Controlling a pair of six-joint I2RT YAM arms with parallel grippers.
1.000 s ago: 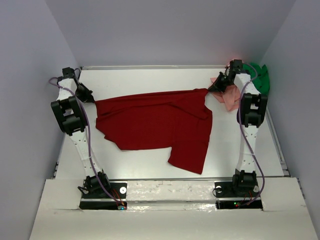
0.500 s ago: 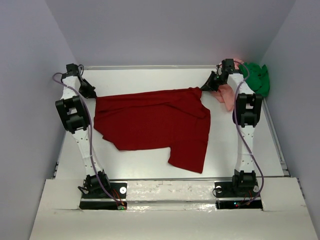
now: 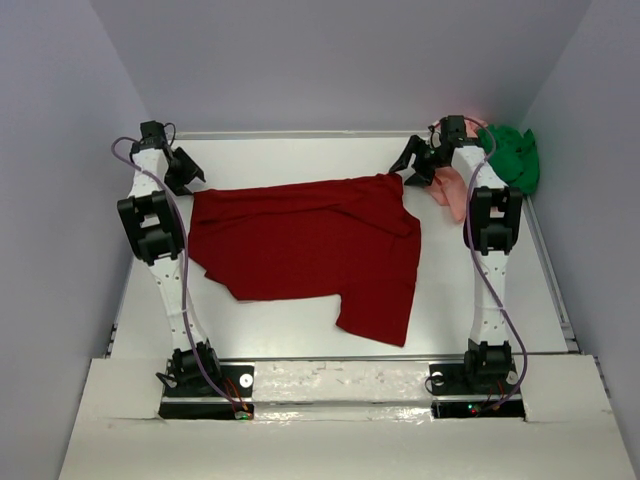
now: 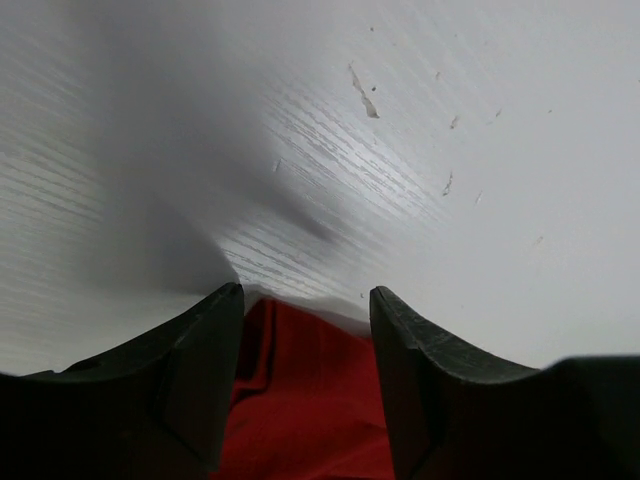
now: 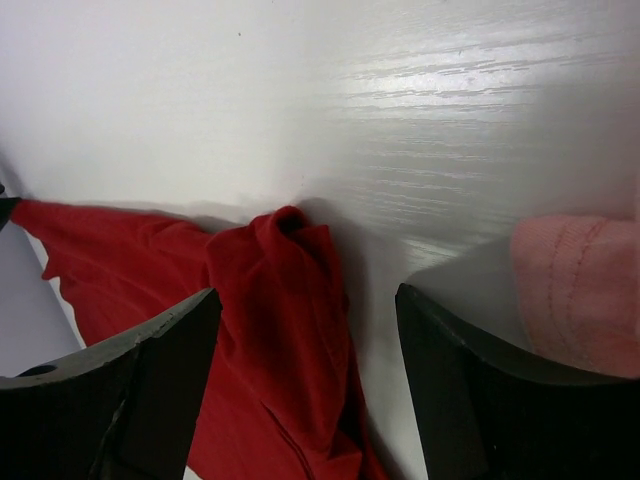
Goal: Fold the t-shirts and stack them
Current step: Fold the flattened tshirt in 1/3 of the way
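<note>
From above, the red shirt [image 3: 310, 245] lies spread across the middle of the worktop [image 3: 300, 155], with the pink shirt [image 3: 455, 195] and green shirt [image 3: 515, 155] bunched at 1 o'clock. My wrist views miss the green one. My left fingers [image 3: 188, 178] stand apart and empty, red cloth low between them at 6 o'clock. My right fingers [image 3: 412, 168] gape wide, holding nothing; a bunched red corner lies between them, pink at 3 o'clock.

Overhead plus two wrist close-ups.
Top camera looks down on the table [image 3: 300, 160]; wrist cameras hug it, all sharing the red shirt [image 3: 300, 240].
</note>
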